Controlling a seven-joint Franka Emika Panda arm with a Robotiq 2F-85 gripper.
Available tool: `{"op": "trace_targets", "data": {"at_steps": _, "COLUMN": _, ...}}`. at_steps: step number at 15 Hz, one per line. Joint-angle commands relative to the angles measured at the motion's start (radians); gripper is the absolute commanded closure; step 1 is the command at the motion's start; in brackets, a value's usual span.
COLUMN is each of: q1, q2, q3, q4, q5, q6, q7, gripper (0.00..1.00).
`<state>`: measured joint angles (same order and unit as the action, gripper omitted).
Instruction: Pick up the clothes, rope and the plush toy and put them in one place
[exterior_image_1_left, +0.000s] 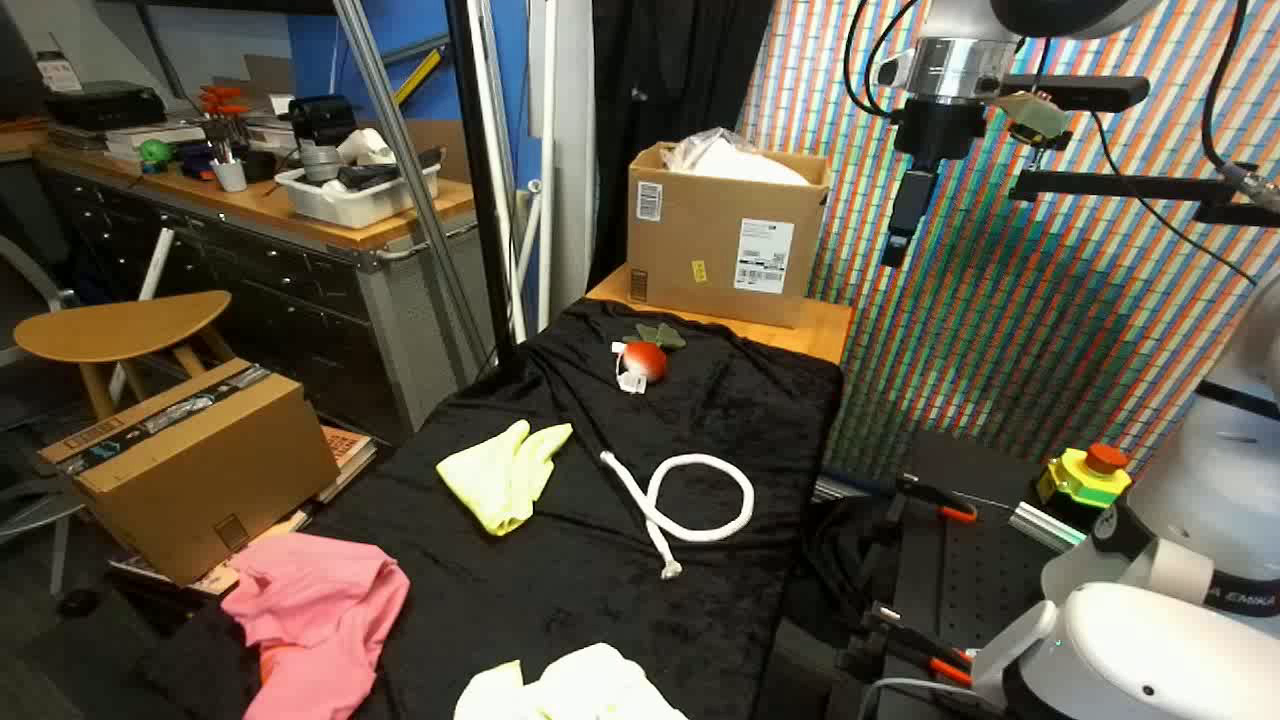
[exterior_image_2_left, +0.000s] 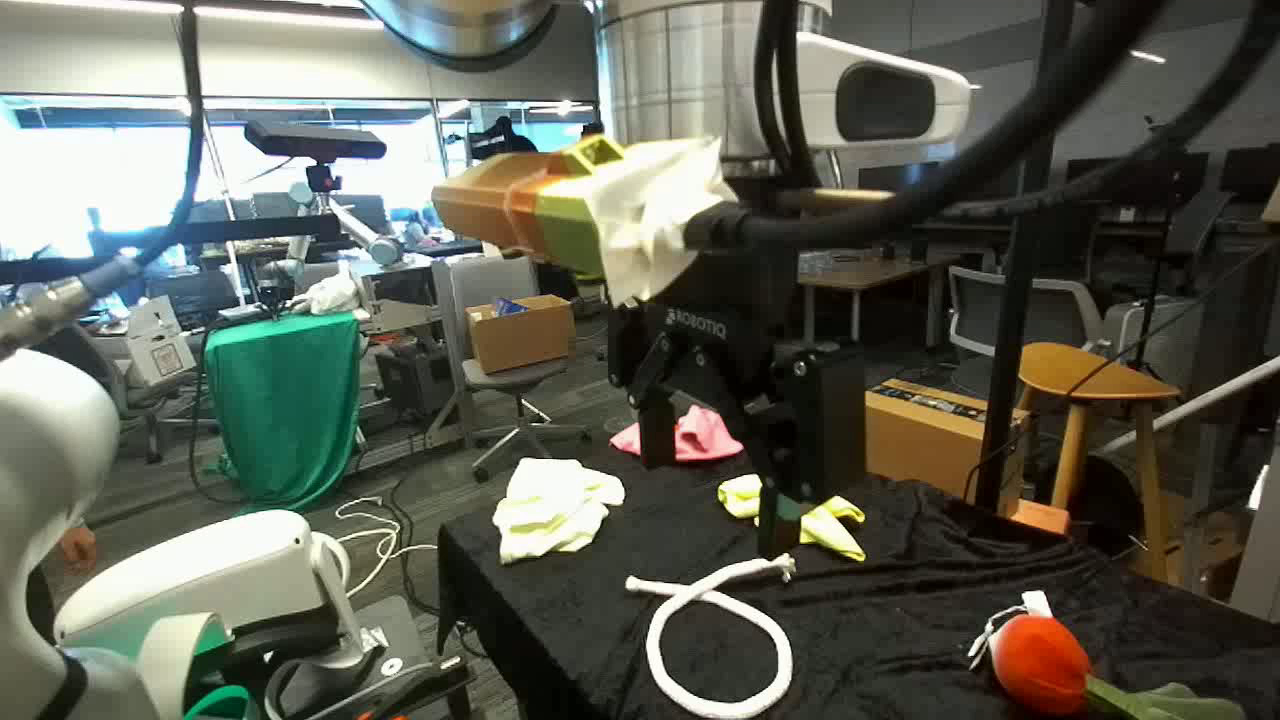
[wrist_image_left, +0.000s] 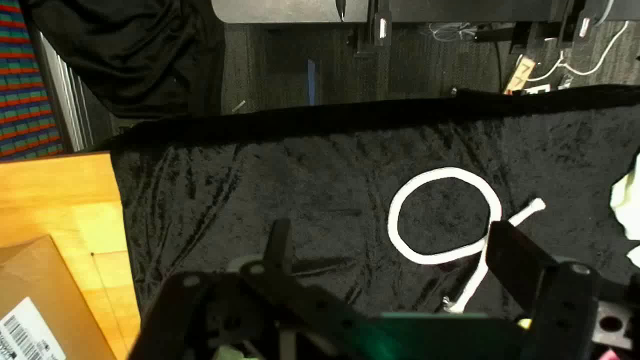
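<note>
We see one hand, hanging well above the counter, its two fingers spread wide apart with only air between them. Below it we count one rope, white and crossing itself once in a single loop; in the wrist view one fingertip covers a little of it.

Past the rope, farther from the arm's base, lies one yellow-green cloth, crumpled; in an exterior view a fingertip hides part of it. To one side of the hand, toward the cardboard box at the counter's end, we find one plush toy, red and white with green leaves and white tags, well apart from the rope. To the opposite side lies one white cloth, bunched up, and farther out from the hand one pink cloth, so we count three cloths. Whether the pink one overhangs the edge we cannot tell.

As for room, we see black cloth on all sides of the rope, with a broad bare stretch under the hand between the rope and the counter's wooden end. The edge toward the base runs near the rope, and past it we look down to the floor.
</note>
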<state>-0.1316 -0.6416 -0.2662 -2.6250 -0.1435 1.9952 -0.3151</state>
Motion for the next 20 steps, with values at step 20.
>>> {"op": "trace_targets", "data": {"at_steps": 20, "q1": 0.211, "q2": 0.382, "q3": 0.249, "q4": 0.094, "q5": 0.134, "q6": 0.39, "q7": 0.16, "gripper": 0.0}}
